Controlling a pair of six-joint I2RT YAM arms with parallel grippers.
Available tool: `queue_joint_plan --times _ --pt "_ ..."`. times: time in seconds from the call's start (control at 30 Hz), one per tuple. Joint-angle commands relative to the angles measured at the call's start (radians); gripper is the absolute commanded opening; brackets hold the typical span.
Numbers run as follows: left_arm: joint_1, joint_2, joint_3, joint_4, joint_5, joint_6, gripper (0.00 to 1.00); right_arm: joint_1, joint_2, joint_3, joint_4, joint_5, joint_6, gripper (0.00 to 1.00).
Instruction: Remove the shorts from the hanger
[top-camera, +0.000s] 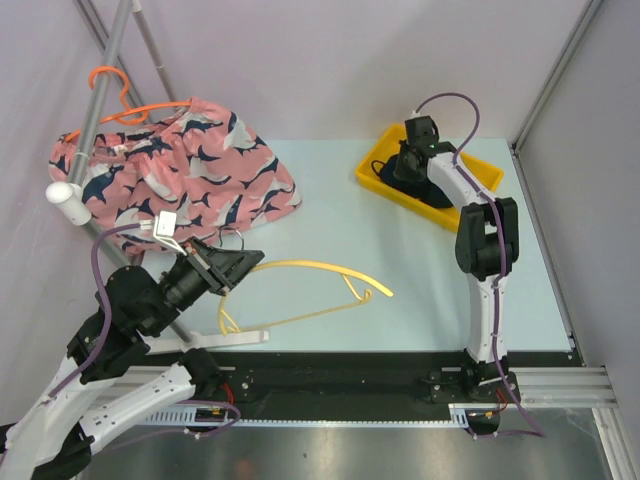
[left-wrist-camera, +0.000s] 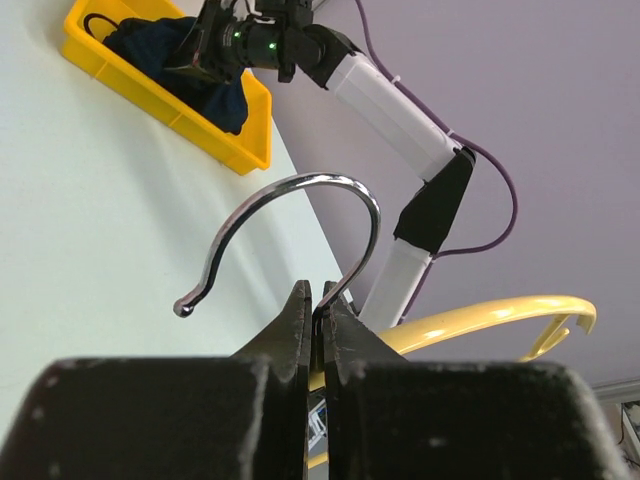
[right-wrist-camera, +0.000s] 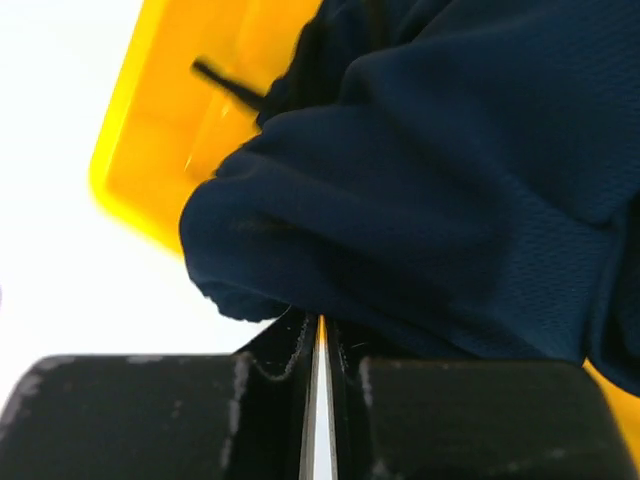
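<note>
the left gripper (left-wrist-camera: 318, 303) gripped the yellow hanger (top-camera: 320, 265) by its hook, the pink shorts (top-camera: 190, 170) hanging near beside its jaws; the right gripper (right-wrist-camera: 320, 335), closed on the navy shorts (right-wrist-camera: 450, 170), had them in the bin (right-wrist-camera: 150, 120).

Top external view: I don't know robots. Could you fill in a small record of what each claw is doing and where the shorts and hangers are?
Left gripper: shut on the metal hook of the yellow hanger
Yellow hanger: bare, no shorts on it
Right gripper: shut, down in the yellow bin, against the navy shorts; fabric pinched at its fingertips
Navy shorts: off any hanger, bunched in the bin
Pink shark shorts: hanging on an orange hanger, back left
</note>
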Motion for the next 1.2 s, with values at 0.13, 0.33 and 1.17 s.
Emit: queue_joint_plan --times 0.13,0.33,1.17 --pt "0.0 -0.008 0.016 0.024 -0.001 -0.018 0.0 -0.107 0.153 0.175 0.017 -0.054 0.029 0.25" --pt "0.0 0.0 0.035 0.008 -0.013 0.011 0.0 -0.109 0.138 0.298 -0.171 -0.105 0.061 0.38" --pt "0.0 -0.02 0.009 -0.01 -0.079 0.08 0.01 0.267 -1.014 -0.633 -0.133 -0.359 0.074 0.85"
